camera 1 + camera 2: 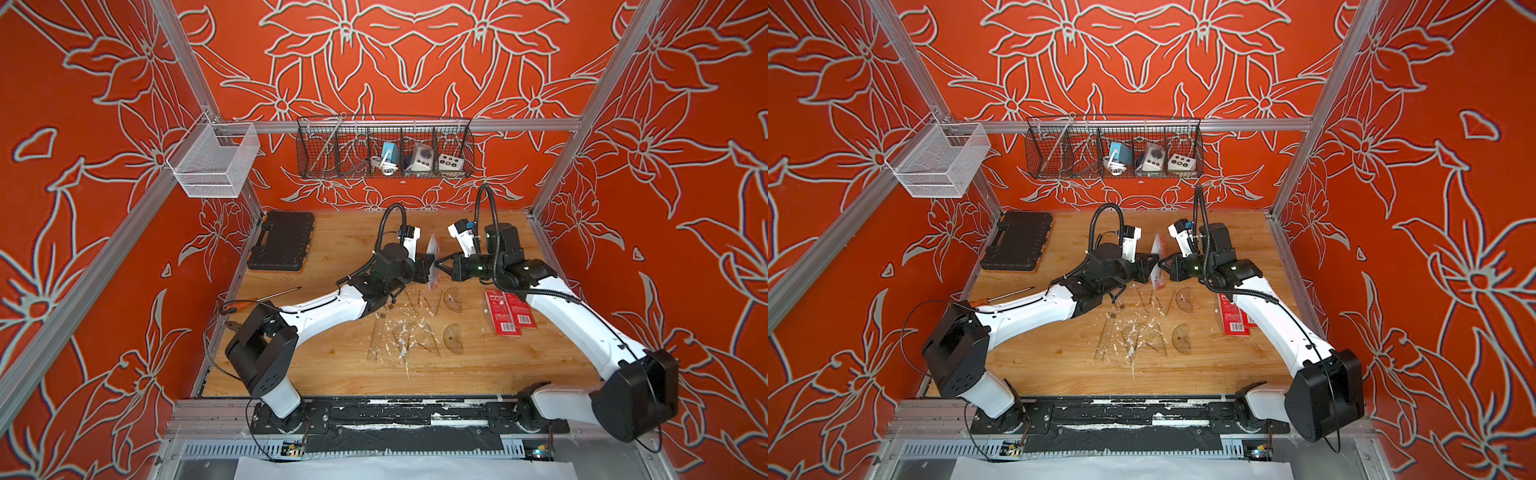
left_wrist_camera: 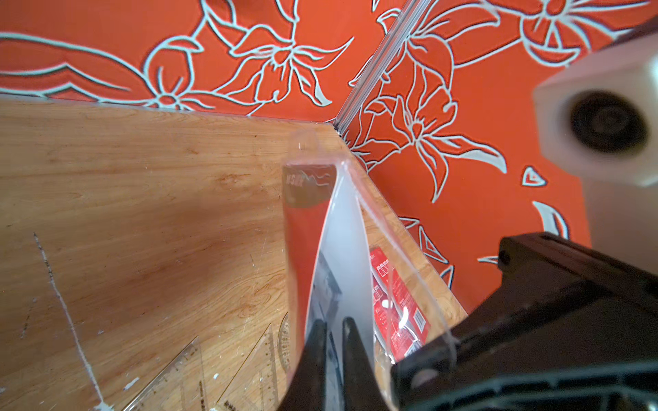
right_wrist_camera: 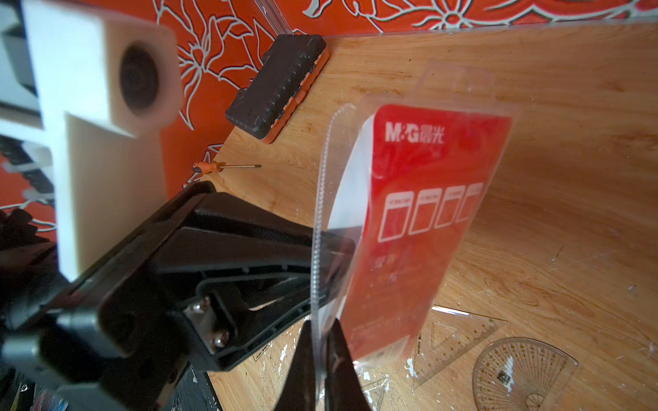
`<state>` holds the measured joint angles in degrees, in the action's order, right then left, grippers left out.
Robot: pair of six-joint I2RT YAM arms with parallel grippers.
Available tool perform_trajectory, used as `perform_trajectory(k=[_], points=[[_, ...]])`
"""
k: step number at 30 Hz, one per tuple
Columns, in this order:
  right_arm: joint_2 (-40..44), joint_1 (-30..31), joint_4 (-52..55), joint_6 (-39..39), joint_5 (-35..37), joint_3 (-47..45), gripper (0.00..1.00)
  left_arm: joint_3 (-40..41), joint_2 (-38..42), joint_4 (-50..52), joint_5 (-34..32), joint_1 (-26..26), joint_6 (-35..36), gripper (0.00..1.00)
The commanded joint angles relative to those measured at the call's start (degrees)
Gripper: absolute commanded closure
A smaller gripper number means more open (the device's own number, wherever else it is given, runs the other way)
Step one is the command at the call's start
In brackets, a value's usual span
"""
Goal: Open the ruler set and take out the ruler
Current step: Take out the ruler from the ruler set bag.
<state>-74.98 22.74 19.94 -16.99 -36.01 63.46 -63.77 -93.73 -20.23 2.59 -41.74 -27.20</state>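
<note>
Clear plastic over a red card: the packet (image 3: pixel 427 213) hangs on edge in mid-air above the far middle of the table (image 1: pixel 332 365), between the two claws. The right claw (image 3: pixel 319 359) is clamped on its ribbed seam. The left claw (image 2: pixel 334 352) seems to reach into the mouth, tips nearly together round a grey sheet; whether it grips I cannot tell. Opening looks done, so drawing out is in hand. Next, I reckon, the left needs a firm pinch and a straight pull leftward. A protractor (image 1: pixel 454 338) lies nearer, red packs (image 1: pixel 509 313) to the right.
</note>
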Motion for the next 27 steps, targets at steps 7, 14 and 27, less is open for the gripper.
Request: perform_trajectory(k=[7, 14, 27], points=[[0.84, 0.02, 1.74, 2.92, -2.13, 0.15, 1.0, -2.97, -2.63, 0.64, -0.03, -0.1, 1.87, 0.86], [1.49, 0.02, 3.13, 4.86, -2.57, 0.22, 1.0, -3.13, -2.95, 1.57, 0.49, -0.1, 2.96, 0.89], [3.01, 0.0, 8.54, 8.05, 1.49, 1.82, 1.0, -0.68, 0.04, 2.65, -0.06, -0.06, 3.31, 0.98]])
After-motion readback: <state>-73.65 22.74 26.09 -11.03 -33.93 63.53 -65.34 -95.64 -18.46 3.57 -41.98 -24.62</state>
